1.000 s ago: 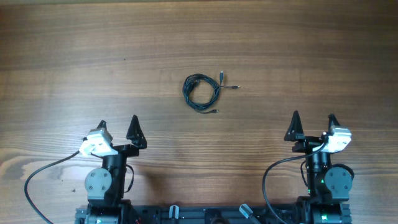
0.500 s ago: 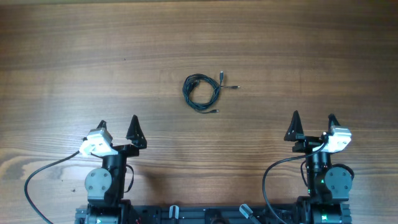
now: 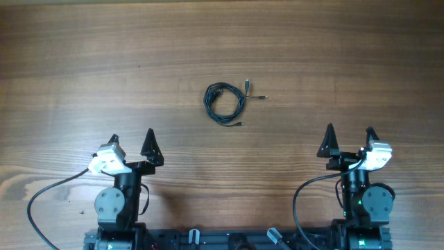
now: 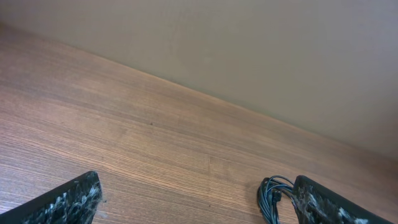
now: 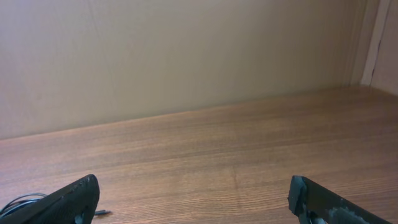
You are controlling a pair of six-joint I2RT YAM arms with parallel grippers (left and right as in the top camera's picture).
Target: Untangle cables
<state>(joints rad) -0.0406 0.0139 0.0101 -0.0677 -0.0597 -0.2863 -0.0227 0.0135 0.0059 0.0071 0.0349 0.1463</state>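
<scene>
A small coil of thin dark cables (image 3: 224, 103) lies on the wooden table near the middle, with plug ends sticking out to its right and lower right. It also shows at the lower right of the left wrist view (image 4: 272, 199), partly behind a finger, and at the lower left edge of the right wrist view (image 5: 18, 201). My left gripper (image 3: 132, 143) is open and empty at the near left. My right gripper (image 3: 349, 139) is open and empty at the near right. Both are well short of the coil.
The wooden table (image 3: 222, 42) spreads across the whole overhead view. A beige wall (image 5: 186, 56) stands behind its far edge. The arm bases and their cables sit along the near edge.
</scene>
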